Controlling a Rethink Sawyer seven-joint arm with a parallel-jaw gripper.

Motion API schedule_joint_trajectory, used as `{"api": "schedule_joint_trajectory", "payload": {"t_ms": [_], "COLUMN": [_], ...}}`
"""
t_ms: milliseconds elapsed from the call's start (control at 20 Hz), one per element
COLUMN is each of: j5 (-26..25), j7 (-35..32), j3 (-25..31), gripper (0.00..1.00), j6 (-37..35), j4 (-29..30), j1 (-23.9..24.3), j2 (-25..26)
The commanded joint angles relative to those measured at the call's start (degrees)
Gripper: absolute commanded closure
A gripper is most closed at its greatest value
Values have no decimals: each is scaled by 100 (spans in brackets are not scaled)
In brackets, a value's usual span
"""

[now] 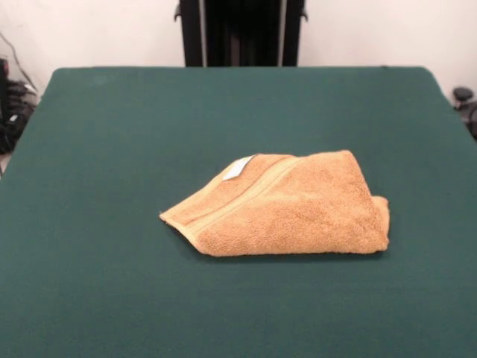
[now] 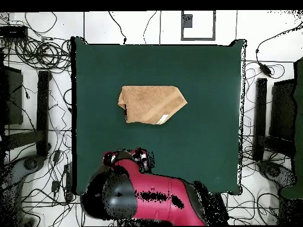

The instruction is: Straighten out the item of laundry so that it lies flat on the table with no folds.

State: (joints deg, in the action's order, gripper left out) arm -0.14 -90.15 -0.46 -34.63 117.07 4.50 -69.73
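Observation:
The orange-tan towel (image 1: 291,212) lies folded over on itself in the middle of the dark green table (image 1: 104,149). A woven border band runs diagonally across its top layer, and the small white tag (image 1: 238,167) sticks out at the far edge. In the overhead view the towel (image 2: 151,103) forms a rough wedge with its tag (image 2: 163,120) toward the robot. The red arm (image 2: 160,198) is drawn back over the table edge by the base. Its gripper end (image 2: 139,156) is well short of the towel and touches nothing. The front view shows no gripper.
The black pedestal (image 1: 240,30) stands at the table's far side in the front view. Cables and dark stands (image 2: 42,112) lie on the floor around the table (image 2: 207,71) in the overhead view.

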Motion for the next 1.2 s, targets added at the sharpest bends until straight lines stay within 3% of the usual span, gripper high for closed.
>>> {"api": "schedule_joint_trajectory", "payload": {"t_ms": [50,550,1200], "j5": [-7,-50,-119], "j7": [-727,-623,-491], "j3": [382,471,588], "gripper": [0,0,0], "j6": [-464,-333,433], "j4": [-774,-1741,-2620], "j1": [125,260,413], "j2": [981,1940,3192]}}
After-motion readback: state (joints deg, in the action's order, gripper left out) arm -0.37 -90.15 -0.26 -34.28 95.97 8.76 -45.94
